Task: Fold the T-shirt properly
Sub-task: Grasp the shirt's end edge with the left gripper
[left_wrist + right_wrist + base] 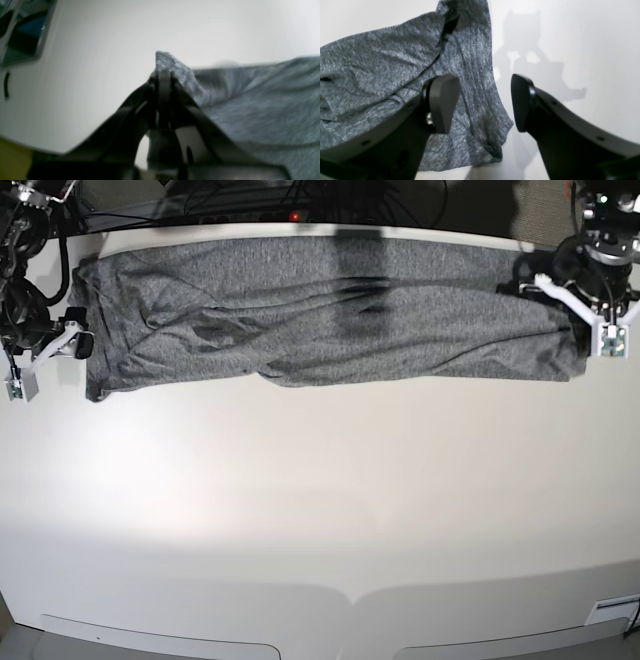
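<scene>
The heather-grey T-shirt [330, 310] lies stretched in a long band across the far part of the white table [320, 500], with creases through its middle. At the band's right end in the base view, my left gripper [578, 328] is shut on a raised pinch of fabric. The left wrist view shows that gripper [163, 72] closed, with a peak of the T-shirt [172, 65] poking up past the tips. My right gripper [80, 332] stands open at the band's left end. In the right wrist view this gripper [482, 102] hovers over the T-shirt [382, 75] edge, one finger [443, 100] above cloth, the other above bare table.
Dark cables and equipment [300, 200] run along behind the table's far edge. In the left wrist view the table's edge [30, 147] shows at lower left with yellowish floor [12, 162] beyond and a dark frame [22, 32] at upper left.
</scene>
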Action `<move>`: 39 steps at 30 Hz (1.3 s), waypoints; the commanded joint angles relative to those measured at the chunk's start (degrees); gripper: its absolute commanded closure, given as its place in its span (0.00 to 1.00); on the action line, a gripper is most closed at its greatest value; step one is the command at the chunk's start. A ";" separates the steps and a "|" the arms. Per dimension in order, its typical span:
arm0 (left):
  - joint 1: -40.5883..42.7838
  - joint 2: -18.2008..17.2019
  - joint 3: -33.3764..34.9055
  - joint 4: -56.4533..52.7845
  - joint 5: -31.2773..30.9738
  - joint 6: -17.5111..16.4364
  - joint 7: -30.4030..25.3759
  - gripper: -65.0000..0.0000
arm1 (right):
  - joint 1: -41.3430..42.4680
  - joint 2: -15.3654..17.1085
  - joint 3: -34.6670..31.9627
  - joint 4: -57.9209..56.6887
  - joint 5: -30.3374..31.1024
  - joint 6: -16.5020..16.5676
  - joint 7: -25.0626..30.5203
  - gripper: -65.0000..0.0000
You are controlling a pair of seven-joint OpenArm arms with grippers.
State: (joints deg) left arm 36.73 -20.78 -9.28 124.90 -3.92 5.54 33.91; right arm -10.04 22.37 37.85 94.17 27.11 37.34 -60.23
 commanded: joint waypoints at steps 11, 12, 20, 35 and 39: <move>-0.28 -0.37 -1.51 -15.72 0.39 0.48 -16.98 1.00 | 0.52 1.07 0.33 0.94 0.52 0.35 0.90 0.44; -0.96 -0.35 -1.51 -16.65 0.39 0.50 -17.11 1.00 | 0.52 1.09 0.33 0.94 0.50 0.35 0.90 0.44; -4.02 -0.35 -1.53 -19.82 -9.11 3.54 -22.18 1.00 | 0.52 1.09 0.33 0.94 0.52 0.35 0.90 0.44; -4.02 -0.37 -1.62 -19.85 -8.35 3.91 -14.88 0.64 | 0.52 1.07 0.33 0.94 0.50 0.35 0.85 0.44; -4.02 -0.37 -1.68 -19.85 -4.11 3.93 -13.75 0.55 | 0.52 1.07 0.33 0.94 0.50 0.37 0.63 0.44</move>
State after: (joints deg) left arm 32.53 -20.45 -10.46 104.18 -8.49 9.04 21.26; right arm -10.02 22.37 37.85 94.17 27.11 37.34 -60.27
